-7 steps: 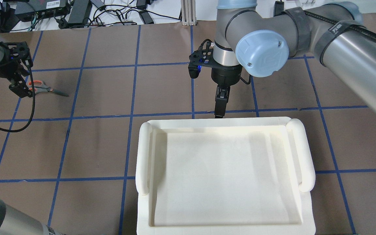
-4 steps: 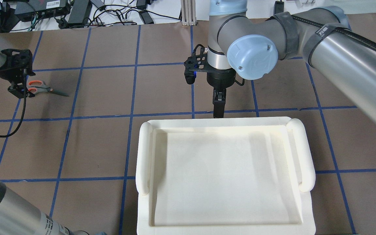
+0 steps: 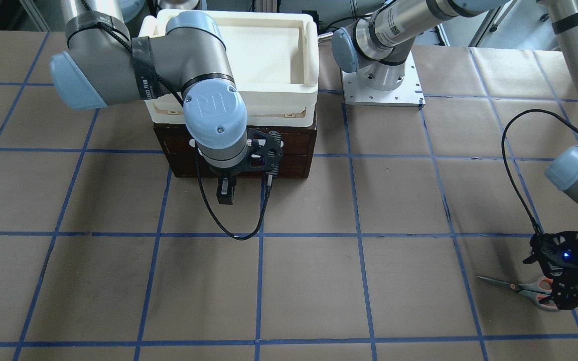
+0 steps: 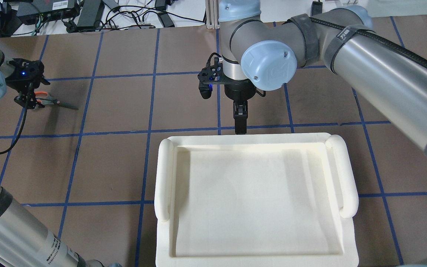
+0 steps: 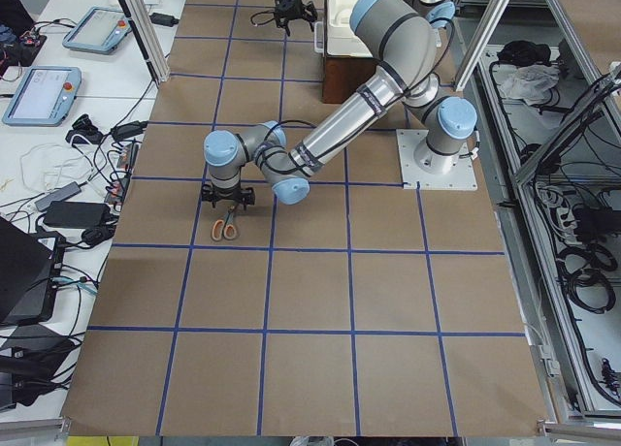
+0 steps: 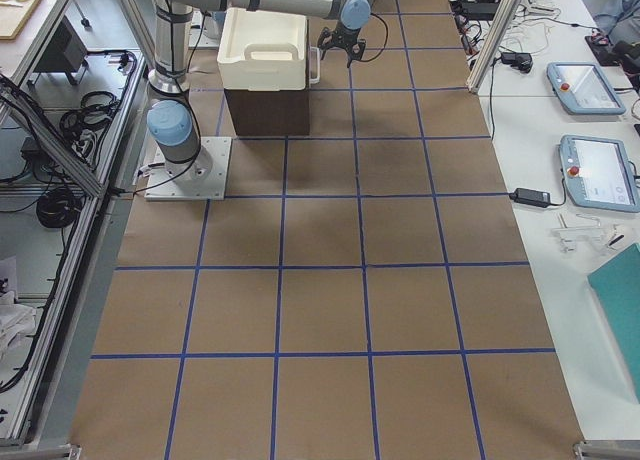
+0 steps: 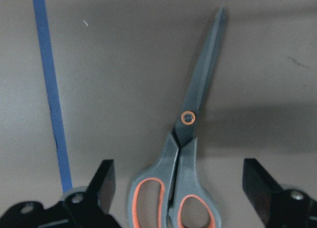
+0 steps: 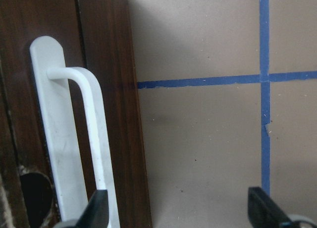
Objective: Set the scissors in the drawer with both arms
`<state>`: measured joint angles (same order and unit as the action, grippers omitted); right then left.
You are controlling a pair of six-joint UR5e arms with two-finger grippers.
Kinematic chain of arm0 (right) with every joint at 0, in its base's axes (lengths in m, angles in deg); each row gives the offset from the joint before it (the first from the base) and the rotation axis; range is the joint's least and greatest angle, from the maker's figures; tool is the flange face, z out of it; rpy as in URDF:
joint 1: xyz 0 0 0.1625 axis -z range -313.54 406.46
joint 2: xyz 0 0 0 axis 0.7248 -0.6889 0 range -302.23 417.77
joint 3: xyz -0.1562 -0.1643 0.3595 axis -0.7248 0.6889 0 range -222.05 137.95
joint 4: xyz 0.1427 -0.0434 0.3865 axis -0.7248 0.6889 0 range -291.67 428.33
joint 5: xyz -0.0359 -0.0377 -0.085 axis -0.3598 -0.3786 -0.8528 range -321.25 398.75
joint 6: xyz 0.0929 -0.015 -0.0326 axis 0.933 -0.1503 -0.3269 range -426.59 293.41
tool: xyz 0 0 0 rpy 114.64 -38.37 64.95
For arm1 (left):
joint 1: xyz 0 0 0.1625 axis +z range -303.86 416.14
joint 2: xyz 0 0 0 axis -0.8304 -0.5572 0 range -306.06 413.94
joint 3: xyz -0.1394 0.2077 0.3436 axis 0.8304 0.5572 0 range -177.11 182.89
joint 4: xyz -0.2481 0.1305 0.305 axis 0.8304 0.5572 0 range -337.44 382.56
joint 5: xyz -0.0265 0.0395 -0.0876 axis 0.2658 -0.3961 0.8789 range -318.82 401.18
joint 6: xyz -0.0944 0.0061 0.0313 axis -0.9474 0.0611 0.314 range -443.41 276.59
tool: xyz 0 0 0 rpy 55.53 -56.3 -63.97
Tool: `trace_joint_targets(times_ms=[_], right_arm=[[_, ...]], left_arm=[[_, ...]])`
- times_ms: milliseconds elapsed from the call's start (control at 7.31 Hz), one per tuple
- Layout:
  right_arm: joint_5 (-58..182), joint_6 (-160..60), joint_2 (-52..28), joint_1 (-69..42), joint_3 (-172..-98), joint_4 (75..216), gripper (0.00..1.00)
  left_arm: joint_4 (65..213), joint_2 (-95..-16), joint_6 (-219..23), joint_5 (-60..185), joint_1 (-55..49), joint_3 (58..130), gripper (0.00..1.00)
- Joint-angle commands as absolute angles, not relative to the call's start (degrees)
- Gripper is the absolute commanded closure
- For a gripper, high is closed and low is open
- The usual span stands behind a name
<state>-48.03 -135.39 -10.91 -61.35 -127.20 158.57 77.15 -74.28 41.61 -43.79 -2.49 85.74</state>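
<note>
Covering the whole scene, the brown tabletop [image 4: 106, 167] carried a white tray [image 4: 163, 178] set on a dark wooden chest. The right gripper [image 4: 240, 126] hung in front of the drawer [image 8: 111, 89], its fingers spread just beside the white handle [image 8: 91, 129]. Well apart from it, the left gripper [image 4: 28, 101] stood spread astride the loops of the scissors [image 7: 190, 134], which lay flat on the tabletop with their blades closed.

Brown table [image 3: 309, 281], blue tape grid [image 3: 359, 234] — scissors [image 3: 520, 287] flat near one end, dark-fronted drawer [image 3: 299, 160] standing well apart
</note>
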Motion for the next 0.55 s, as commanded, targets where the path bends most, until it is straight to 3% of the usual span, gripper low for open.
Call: trace_joint_targets(times_ms=[0,410], right_arm=[[-48.08,-135.32,-10.01,-61.47,-126.95,155.88,0.00],[-48.35,-135.76,-9.04,-61.47,-126.69,155.60,0.00]], left_arm=[[77.14,-76.39,43.24,-43.64,-2.57,83.76,0.09],[76.79,-77.80,43.33,-41.29,-3.10,83.75,0.09]])
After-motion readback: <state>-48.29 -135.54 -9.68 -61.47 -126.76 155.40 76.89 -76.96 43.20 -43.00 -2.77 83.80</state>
